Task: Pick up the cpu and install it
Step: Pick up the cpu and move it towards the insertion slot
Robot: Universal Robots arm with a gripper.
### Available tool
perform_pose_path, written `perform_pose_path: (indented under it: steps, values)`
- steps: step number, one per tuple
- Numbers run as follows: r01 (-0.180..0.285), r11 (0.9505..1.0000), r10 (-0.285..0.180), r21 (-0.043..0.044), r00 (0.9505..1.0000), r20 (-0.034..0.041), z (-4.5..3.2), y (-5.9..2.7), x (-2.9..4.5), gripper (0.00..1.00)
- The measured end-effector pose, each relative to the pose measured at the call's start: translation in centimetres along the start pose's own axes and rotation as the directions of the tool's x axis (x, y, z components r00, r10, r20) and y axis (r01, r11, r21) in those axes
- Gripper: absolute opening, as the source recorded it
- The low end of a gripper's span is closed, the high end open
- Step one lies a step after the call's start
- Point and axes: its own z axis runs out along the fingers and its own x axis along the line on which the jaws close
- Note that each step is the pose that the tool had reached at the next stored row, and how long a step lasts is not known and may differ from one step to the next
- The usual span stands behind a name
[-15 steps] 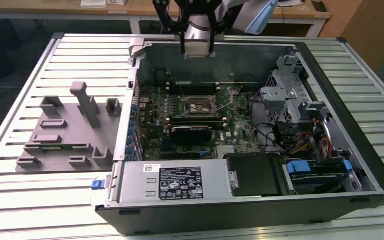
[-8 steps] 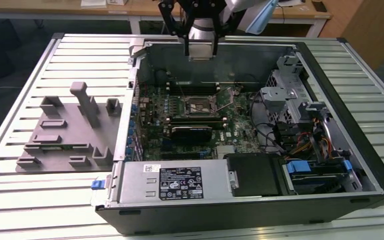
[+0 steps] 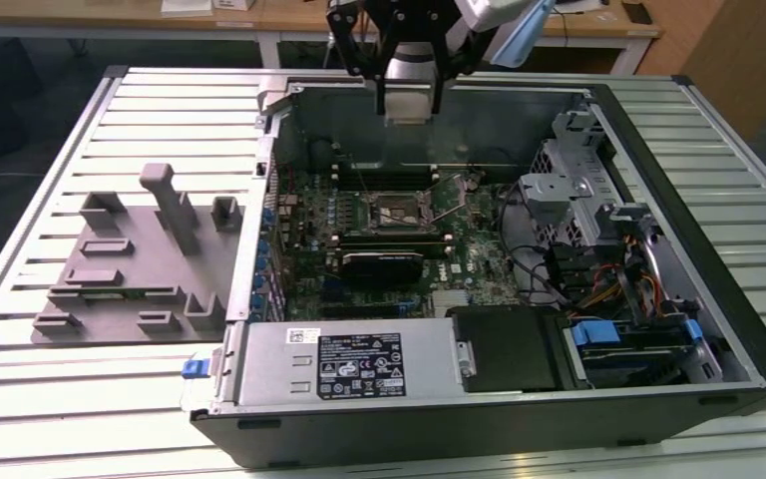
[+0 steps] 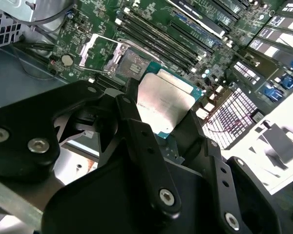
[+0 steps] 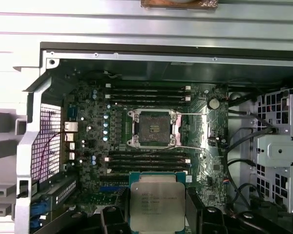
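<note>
The cpu [image 5: 157, 202] is a flat square chip with a silvery lid and a teal edge, held between two black fingers [image 5: 205, 217]. My gripper [image 5: 157, 215] is shut on it. In the second wrist view the cpu [image 4: 163, 100] sits between the fingers [image 4: 136, 129] of the gripper [image 4: 162, 117], above the motherboard. The open socket [image 5: 154, 127] lies on the green board beyond the chip, its metal frame lifted. In the exterior view the gripper [image 3: 407, 108] hangs over the far side of the open computer case, well above the socket [image 3: 397, 212].
The case's metal walls [image 3: 256, 215] surround the board. A grey plastic tray [image 3: 131, 259] lies on the slatted table at the exterior view's left. A power supply [image 3: 343, 364] fills the near side, and a drive cage [image 3: 573, 190] with cables [image 3: 596, 279] stands at the right. Memory slots [image 5: 147, 92] flank the socket.
</note>
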Motion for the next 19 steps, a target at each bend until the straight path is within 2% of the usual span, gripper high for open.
perform_pose_path:
  steps: [19]
  values:
    - [0.0,1.0,0.0,0.0002,1.0,-0.0056,1.68,0.39,-2.08,0.54]
